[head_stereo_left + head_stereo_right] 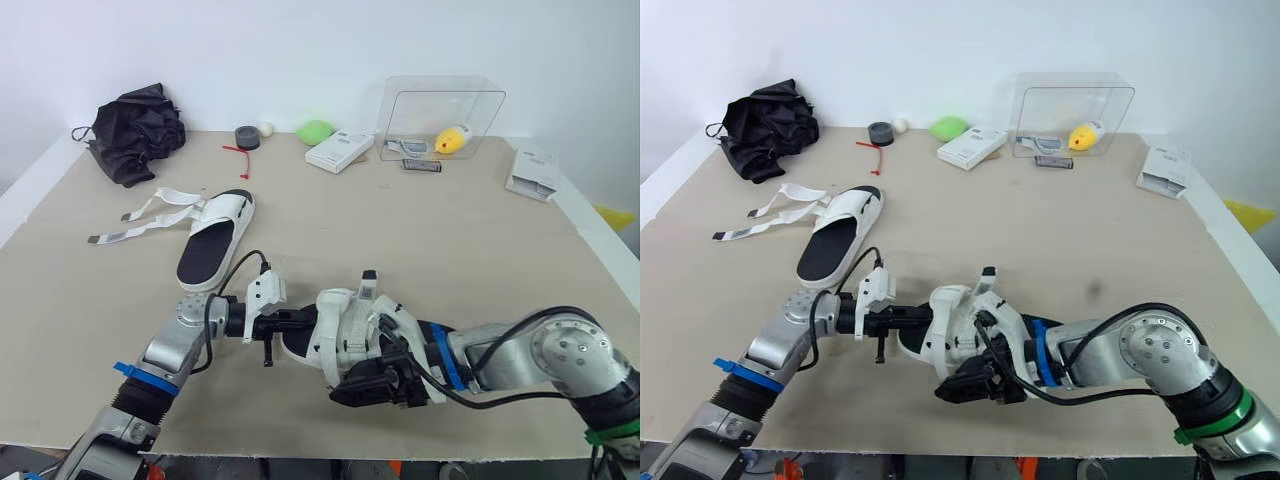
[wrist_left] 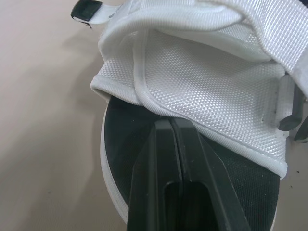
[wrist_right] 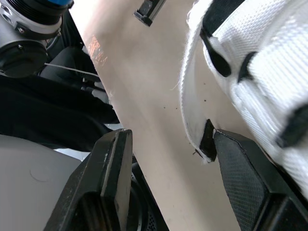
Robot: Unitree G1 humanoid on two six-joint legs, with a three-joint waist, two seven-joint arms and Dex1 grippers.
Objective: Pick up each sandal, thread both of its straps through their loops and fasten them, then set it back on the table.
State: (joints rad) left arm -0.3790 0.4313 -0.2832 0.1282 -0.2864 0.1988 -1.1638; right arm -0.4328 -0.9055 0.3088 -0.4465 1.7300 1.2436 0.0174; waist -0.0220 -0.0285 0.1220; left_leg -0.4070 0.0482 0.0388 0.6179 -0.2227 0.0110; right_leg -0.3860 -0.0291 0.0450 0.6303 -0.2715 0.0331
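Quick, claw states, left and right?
Left claw: closed, tips at the near sandal, nothing seen between them.
Right claw: open, a strap end in the gap.

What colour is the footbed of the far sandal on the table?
The white fabric sandal's footbed is black, clearest in the left eye view.

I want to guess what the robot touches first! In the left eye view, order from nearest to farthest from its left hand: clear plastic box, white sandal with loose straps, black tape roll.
1. White sandal with loose straps, just beyond the left hand.
2. Black tape roll, far back, middle-left.
3. Clear plastic box, far back right.
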